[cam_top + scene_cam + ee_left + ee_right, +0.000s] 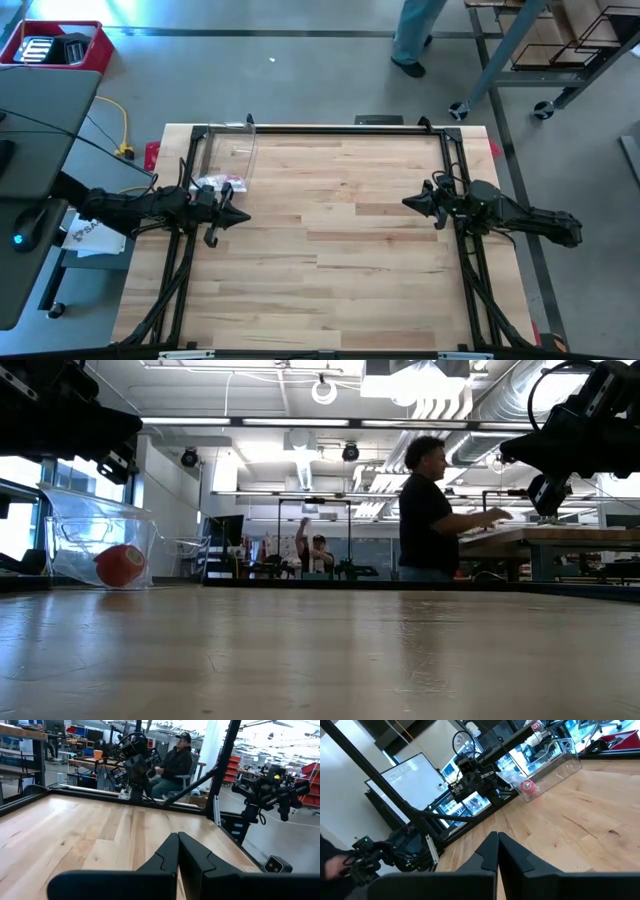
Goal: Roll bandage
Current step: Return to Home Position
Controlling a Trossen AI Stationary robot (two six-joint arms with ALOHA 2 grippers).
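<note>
The bandage [229, 186] is a small red roll lying in the clear plastic box at the far left, next to a crinkled clear bag [208, 184]. It also shows in the low view as the bandage [120, 565] and in the right wrist view as the bandage [527, 786]. My left gripper [243, 217] hovers shut just to the near side of it, pointing level toward the table's middle; in its own wrist view the left gripper [178, 840] has nothing between its fingers. My right gripper [406, 203] waits shut at the right side, and the right gripper [498, 840] faces the roll from across the table.
A clear plastic box [234, 150] stands at the far left around the roll. Black frame rails [320, 128] run along the table's edges. Bare wood [330, 250] lies between the arms. A person [430, 510] stands beyond the far edge.
</note>
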